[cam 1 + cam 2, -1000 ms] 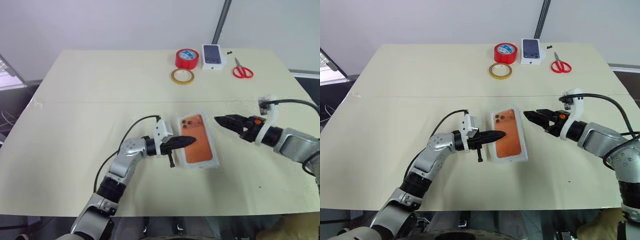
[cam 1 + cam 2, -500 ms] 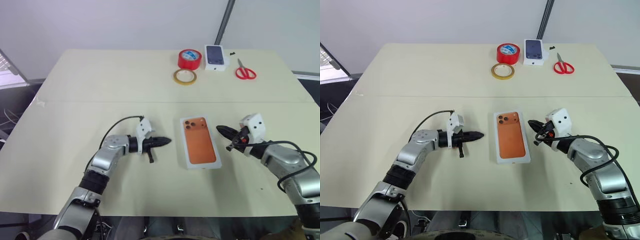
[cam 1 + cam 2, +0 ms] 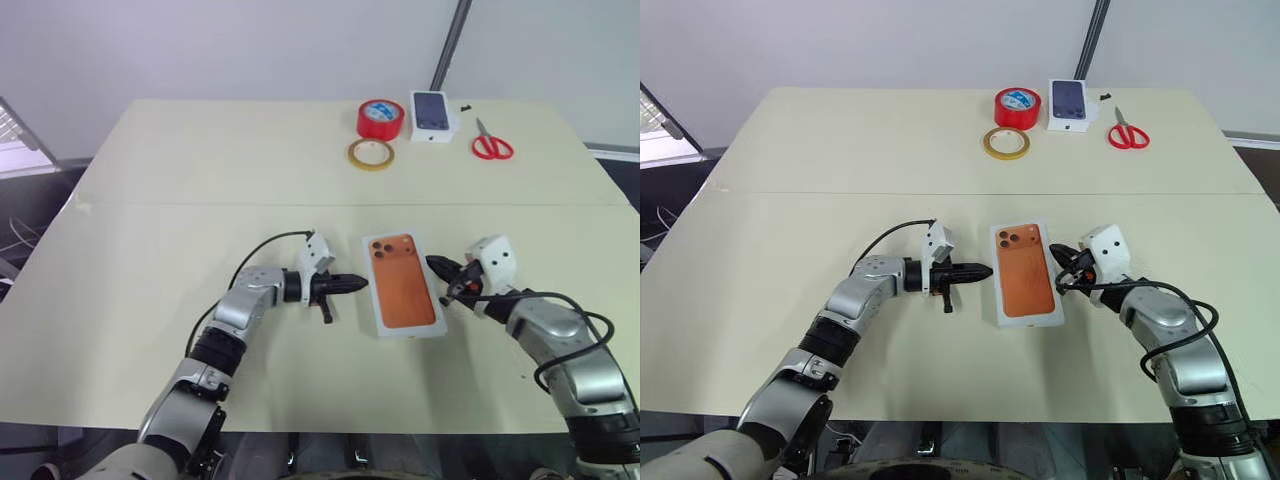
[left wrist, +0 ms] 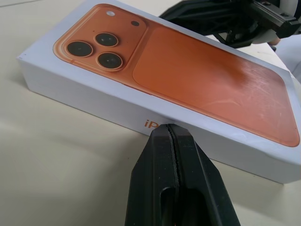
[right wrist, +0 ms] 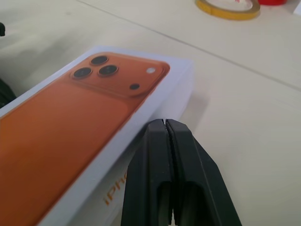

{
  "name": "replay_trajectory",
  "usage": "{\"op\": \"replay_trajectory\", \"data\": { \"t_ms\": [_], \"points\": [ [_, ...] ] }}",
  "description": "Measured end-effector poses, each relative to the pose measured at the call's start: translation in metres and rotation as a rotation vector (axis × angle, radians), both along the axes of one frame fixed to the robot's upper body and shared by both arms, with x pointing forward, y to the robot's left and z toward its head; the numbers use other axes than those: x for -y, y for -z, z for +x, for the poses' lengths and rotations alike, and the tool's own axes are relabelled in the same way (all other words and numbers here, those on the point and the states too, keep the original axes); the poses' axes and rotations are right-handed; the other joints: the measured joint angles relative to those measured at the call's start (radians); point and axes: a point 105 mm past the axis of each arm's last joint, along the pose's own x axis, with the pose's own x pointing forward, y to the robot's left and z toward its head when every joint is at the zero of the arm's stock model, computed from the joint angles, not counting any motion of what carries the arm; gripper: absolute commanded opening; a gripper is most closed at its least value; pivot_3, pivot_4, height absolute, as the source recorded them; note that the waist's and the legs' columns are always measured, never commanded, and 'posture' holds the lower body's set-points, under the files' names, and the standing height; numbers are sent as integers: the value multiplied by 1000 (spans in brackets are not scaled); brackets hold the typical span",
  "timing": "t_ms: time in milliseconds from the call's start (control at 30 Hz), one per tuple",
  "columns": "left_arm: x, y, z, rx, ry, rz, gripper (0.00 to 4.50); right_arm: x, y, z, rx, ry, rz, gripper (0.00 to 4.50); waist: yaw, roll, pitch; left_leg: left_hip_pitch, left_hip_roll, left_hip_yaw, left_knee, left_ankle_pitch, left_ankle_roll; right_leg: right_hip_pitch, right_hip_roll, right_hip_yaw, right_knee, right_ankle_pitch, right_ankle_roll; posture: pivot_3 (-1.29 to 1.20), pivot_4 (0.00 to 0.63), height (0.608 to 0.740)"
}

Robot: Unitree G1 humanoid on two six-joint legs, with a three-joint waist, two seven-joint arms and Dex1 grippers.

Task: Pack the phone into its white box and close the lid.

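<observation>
Left gripper (image 3: 361,283): fingers pressed together with no gap and nothing between them, pointing level at the long side wall of the white box (image 4: 80,96). In the left wrist view the tip sits right in front of the orange lettering on that wall; contact or a hair's gap, cannot tell. Right gripper (image 3: 434,264): fingers likewise together and empty, with the tip just beside the opposite long wall, near the lens-end corner; contact also cannot be told. Seen from the box, the left gripper is at 9 o'clock and the right at about 2 o'clock, one on either side. The box lies flat on the cream table (image 3: 200,180), in the middle of its near half, long axis running roughly 12 to 6 with a slight tilt. Its top shows an orange phone face (image 3: 405,290) with three dark lenses at the far-left corner, framed by a narrow white border and flush with it. Whether this is the phone itself or a print on the lid, cannot tell. Well away at 12 o'clock, by the far edge: a yellowish tape ring (image 3: 370,154), behind it a red tape roll (image 3: 377,118), and a small white box with a dark phone picture (image 3: 433,113) beside it. Red-handled scissors (image 3: 490,144) lie at 1 o'clock.
</observation>
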Motion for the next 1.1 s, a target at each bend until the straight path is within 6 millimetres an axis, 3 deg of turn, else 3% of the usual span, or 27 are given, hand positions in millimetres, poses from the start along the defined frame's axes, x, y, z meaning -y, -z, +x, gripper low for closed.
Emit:
{"op": "replay_trajectory", "data": {
  "t_ms": [133, 367, 533, 700, 800, 967, 1033, 1100],
  "points": [
    [2, -5, 5, -20, -30, -32, 0, 2, 0, 2, 7, 12, -35, 65, -2, 0, 0, 0, 0, 0, 0, 0, 0, 0, 0, 0, 0, 0, 0, 0, 150, 740],
    [14, -37, 12, 66, -32, -114, 0, -4, 10, 1, -18, -6, -46, 65, -4, 0, 0, 0, 0, 0, 0, 0, 0, -1, 0, 0, 0, 0, 0, 0, 150, 740],
    [17, -17, 2, 53, -7, -63, 0, -9, 10, 2, -15, -30, -60, 65, -7, 0, 0, 0, 0, 0, 0, 0, -1, -1, 1, 0, 2, 0, 0, 0, 150, 740],
    [15, -20, 13, 76, -73, -72, 0, -8, 11, 3, -11, -23, -92, 65, -2, 0, 0, 0, 0, 0, 0, 0, -1, -1, 0, 0, 2, 0, 0, 0, 150, 740],
    [14, -36, 28, 122, -149, -115, 0, -7, -2, 9, 29, -9, -53, 65, -3, 0, 0, 0, 0, 0, 0, 0, -1, -1, 0, 0, 2, 0, 0, 0, 150, 740],
    [25, -66, 49, 220, -242, -191, 0, -19, -49, 22, 178, -36, 38, 65, -2, 0, 0, 0, 0, 0, 0, 0, -1, -1, 1, 0, 2, 0, 0, 0, 150, 740],
    [29, -68, 54, 243, -257, -185, 0, -26, -50, 23, 186, -51, 52, 65, -2, 0, 0, 0, 0, 0, 0, 0, -1, -1, 1, 0, 2, 0, 0, 0, 150, 740],
    [31, -57, 58, 218, -275, -142, 0, -33, -36, 24, 148, -68, 4, 65, -2, 0, 0, 0, -1, 0, 0, 0, -1, -1, 1, 0, 2, 0, 0, 0, 150, 740]
  ]
}}
